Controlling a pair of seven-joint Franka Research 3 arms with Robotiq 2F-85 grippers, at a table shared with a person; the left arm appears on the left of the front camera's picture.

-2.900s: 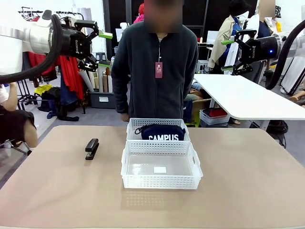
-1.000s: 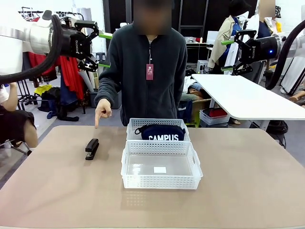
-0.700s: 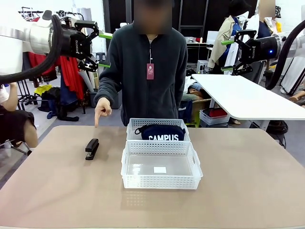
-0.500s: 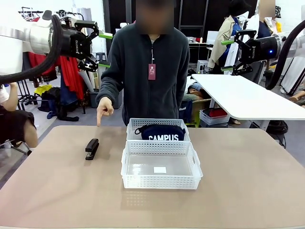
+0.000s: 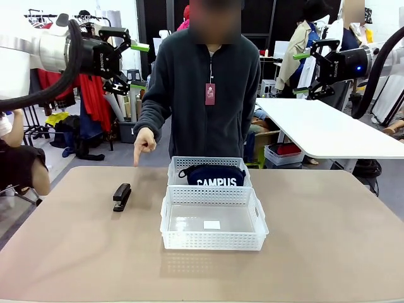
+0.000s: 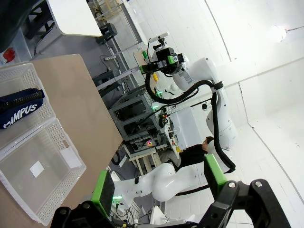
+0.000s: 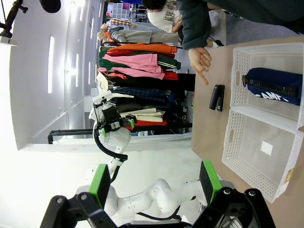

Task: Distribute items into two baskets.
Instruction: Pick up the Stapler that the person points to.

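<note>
Person's hand [image 5: 144, 141] now out over far-left of surface [image 5: 328, 252], finger pointing down near stapler [image 5: 122, 196]; at first, no hand out. Take it as your cue: stapler next, likely for empty near basket [image 5: 213, 240]. Pouch [image 5: 216, 176] lies in far basket [image 5: 208, 160], unmoved. Left pincer [image 5: 139, 65] and right pincer [image 5: 301, 73] still high, open, empty.

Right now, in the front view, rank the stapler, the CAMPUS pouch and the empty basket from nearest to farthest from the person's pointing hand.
1. Stapler, just in front of the pointing hand, on the robot's left.
2. CAMPUS pouch, inside the far basket.
3. Empty basket, on the robot's side.
</note>
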